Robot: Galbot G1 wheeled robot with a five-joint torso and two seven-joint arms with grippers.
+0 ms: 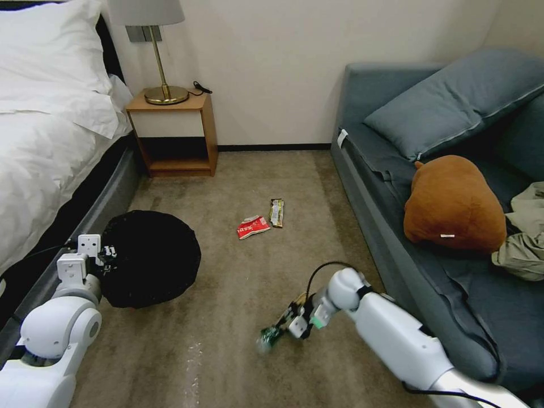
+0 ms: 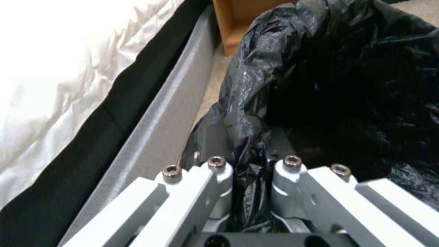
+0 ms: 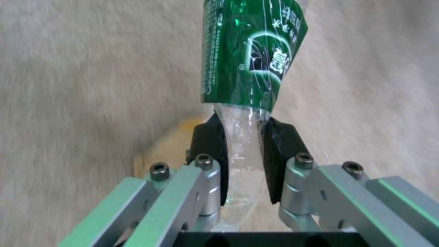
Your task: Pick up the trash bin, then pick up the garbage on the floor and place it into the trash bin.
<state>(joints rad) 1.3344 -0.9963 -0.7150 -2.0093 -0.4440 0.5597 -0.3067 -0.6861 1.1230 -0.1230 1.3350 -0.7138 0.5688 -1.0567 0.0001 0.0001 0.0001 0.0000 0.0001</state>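
Your right gripper (image 3: 245, 161) has its jaws closed on the clear plastic bottle (image 3: 251, 58), pinching the thin bare plastic below the green label so hard that the wall has collapsed flat between the black pads (image 3: 279, 154). That is your first risk: most of the bottle sticks out beyond the pads, so a quick swing could lever it loose or let it twist in the grip.

Your left gripper (image 2: 249, 171) is clamped on the trash bin (image 1: 150, 258) at its left edge, with the crinkled black bag bunched between the jaws. I cannot tell whether you hold the rim itself or only the liner; if it is liner alone, the bag may pull free and the bin sag or drop.

In the head view the bottle hangs low over the carpet, well apart from the bin, which sits beside the bed (image 1: 51, 147). Release early, or over a tilted mouth, and it lands back on the floor.

The red-and-white snack packet (image 1: 253, 226) and dark-and-yellow bar wrapper (image 1: 276, 212) lie on the carpet beyond.
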